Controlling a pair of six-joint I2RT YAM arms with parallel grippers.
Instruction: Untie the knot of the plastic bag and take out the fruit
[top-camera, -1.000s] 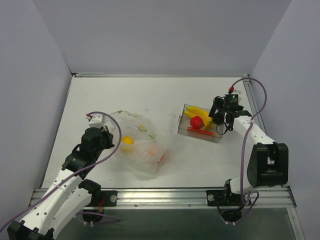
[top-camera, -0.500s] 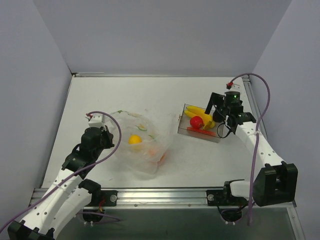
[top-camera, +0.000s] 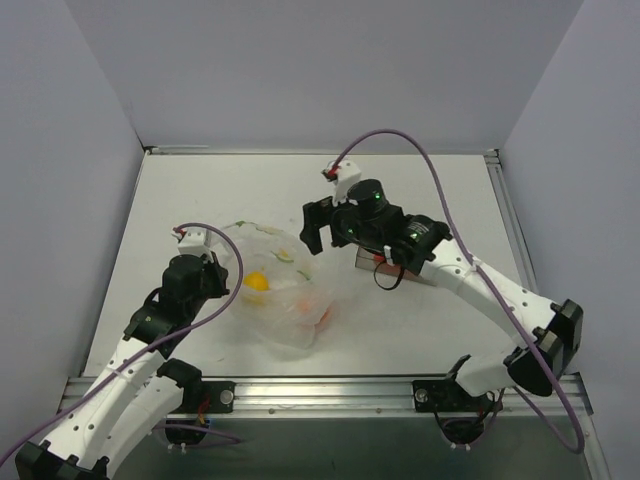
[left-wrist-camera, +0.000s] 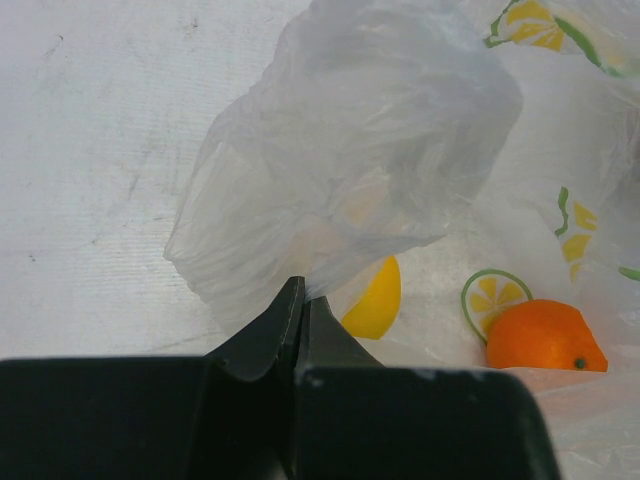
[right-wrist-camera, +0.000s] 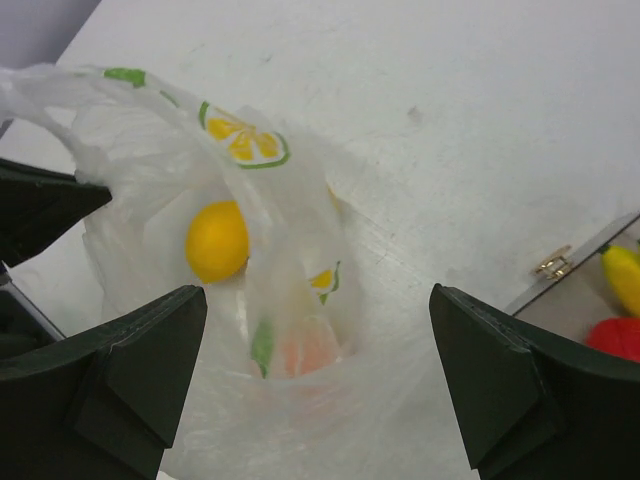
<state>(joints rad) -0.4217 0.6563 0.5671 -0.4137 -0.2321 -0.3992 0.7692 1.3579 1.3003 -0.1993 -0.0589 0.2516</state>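
Right gripper (right-wrist-camera: 318, 385), spread wide, is swung back from box (right-wrist-camera: 585, 285) to plastic bag (top-camera: 288, 305), held clamped by left gripper (left-wrist-camera: 298, 300); fruit (right-wrist-camera: 217, 240) remains inside.

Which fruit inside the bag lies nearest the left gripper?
The yellow ball, in the plastic bag right beside the shut left gripper; the orange fruit sits farther off.

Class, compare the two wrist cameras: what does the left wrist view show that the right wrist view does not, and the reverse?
Left wrist only: the orange fruit seen sharply. Right wrist only: the right fingers spread open, and the clear box holding a banana and a red piece. Both: the bag, the left fingers pinching it, the yellow ball, the white table.
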